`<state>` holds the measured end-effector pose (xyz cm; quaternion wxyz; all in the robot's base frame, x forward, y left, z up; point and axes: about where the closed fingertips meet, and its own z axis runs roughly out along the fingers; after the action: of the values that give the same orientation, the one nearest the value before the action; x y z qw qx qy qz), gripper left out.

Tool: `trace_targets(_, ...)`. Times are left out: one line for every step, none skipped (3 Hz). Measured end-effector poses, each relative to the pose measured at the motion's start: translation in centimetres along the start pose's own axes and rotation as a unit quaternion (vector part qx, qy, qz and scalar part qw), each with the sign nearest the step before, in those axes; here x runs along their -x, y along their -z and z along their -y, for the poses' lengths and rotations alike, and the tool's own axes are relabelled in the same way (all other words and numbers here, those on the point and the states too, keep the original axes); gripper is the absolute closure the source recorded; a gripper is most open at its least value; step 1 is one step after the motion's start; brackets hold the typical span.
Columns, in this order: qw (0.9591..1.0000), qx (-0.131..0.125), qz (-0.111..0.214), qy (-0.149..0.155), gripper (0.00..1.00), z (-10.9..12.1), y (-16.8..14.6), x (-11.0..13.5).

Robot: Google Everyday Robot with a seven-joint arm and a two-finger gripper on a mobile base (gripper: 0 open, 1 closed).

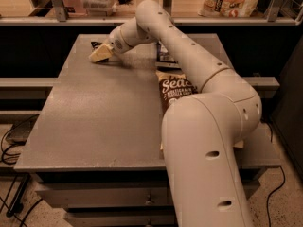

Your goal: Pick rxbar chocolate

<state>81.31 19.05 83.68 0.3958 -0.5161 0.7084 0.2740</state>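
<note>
Camera view is showing the gripper (100, 54) sitting low at the table's (94, 117) far left corner, just beside the small black snack bar (96, 44). I cannot tell whether it is gripping anything. A chip bag (176, 90) is lying by the arm.

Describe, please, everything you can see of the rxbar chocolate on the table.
Only a small part of the rxbar chocolate shows: a dark, flat wrapper corner with a faint pale mark, lying on the grey table near its far left corner. The gripper sits right in front of it and hides the rest; whether they touch cannot be told.
</note>
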Motion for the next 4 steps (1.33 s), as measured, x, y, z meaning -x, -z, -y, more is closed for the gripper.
trace_targets(0.9999,-0.001,0.001,0.012,0.0,-0.14,0.5,0.6)
trace_targets(0.9999,0.0,0.001,0.012,0.0,-0.12,0.46,0.56)
trace_targets(0.9999,0.0,-0.001,0.013,0.19,-0.13,0.23,0.33)
trace_targets(0.9998,0.0,-0.003,0.017,0.42,-0.24,0.08,0.4)
